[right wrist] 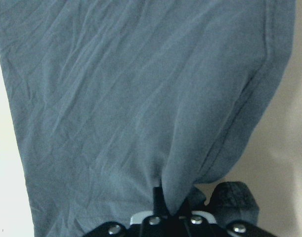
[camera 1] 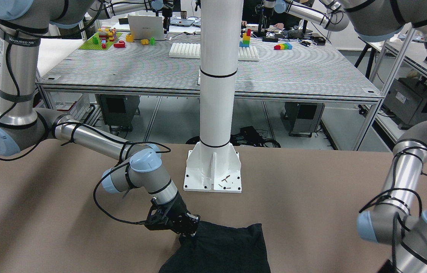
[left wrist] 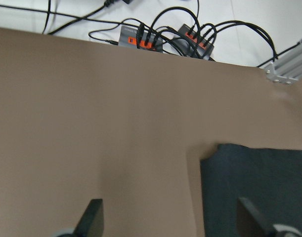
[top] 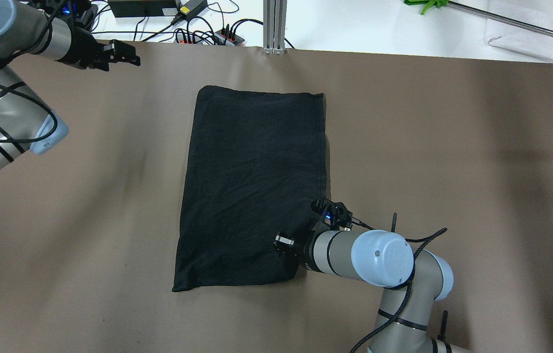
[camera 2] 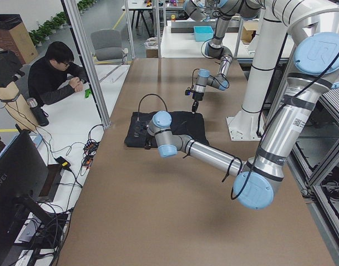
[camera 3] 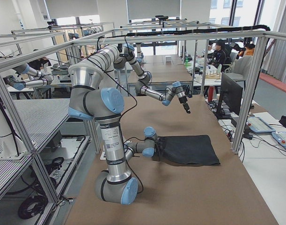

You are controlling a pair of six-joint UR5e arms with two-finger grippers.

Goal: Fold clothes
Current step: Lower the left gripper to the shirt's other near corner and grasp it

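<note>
The black garment (top: pixel 251 186) lies flat on the brown table as a folded upright rectangle, with a hemmed edge along its right side. It also shows in the front view (camera 1: pixel 221 246) and the right wrist view (right wrist: pixel 141 98). My right gripper (top: pixel 290 251) is low at the garment's near right corner, shut on a pinch of the fabric (right wrist: pixel 173 190). My left gripper (top: pixel 126 54) is open and empty at the table's far left, apart from the garment. Its fingers (left wrist: pixel 94 217) stand wide apart, and the garment's far left corner (left wrist: pixel 259 192) shows beside them.
The white pole's base plate (camera 1: pixel 213 174) stands on the table's robot side, behind the garment. Power strips with cables (top: pixel 207 37) and an aluminium post (top: pixel 275 24) sit just past the table's far edge. Bare brown table (top: pixel 453 147) lies on both sides of the garment.
</note>
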